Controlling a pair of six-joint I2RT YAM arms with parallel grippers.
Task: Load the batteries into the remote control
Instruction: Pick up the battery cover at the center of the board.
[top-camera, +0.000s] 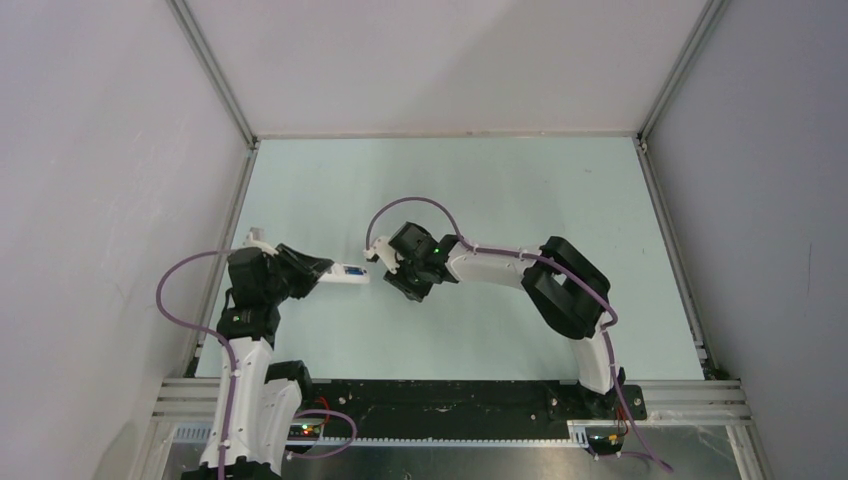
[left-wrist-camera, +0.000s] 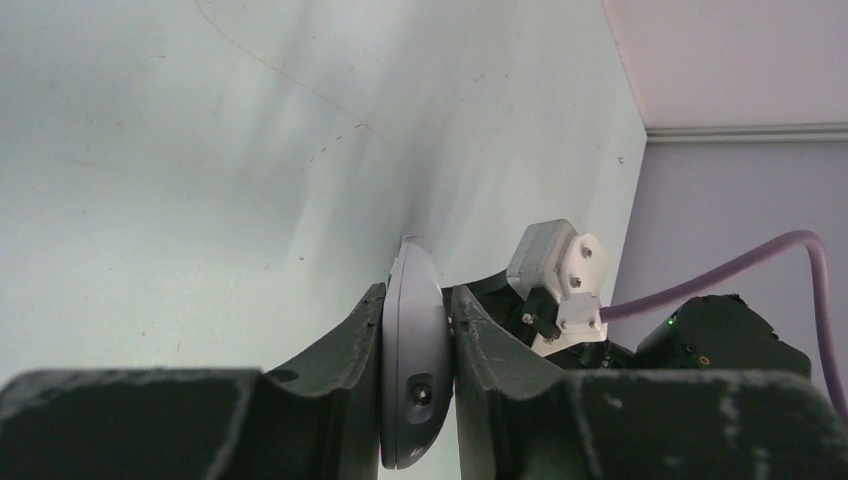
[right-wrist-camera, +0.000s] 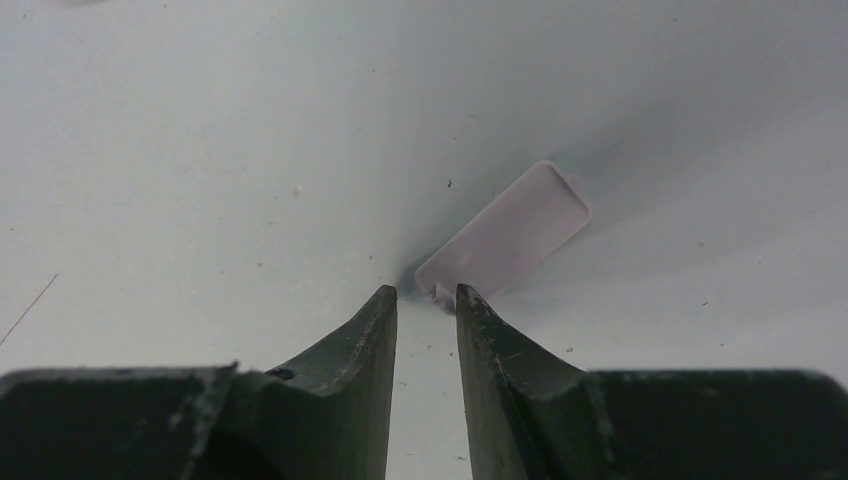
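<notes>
The white remote control (left-wrist-camera: 412, 345) looks smooth, rounded.

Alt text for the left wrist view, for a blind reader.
The left gripper clamps the white remote control edge-on between its dark fingers, with the pale table beyond. At right is the right arm with its purple cable.

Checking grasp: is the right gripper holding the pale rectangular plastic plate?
No, the plate lies on the table beyond the right gripper's empty fingertips.
</notes>
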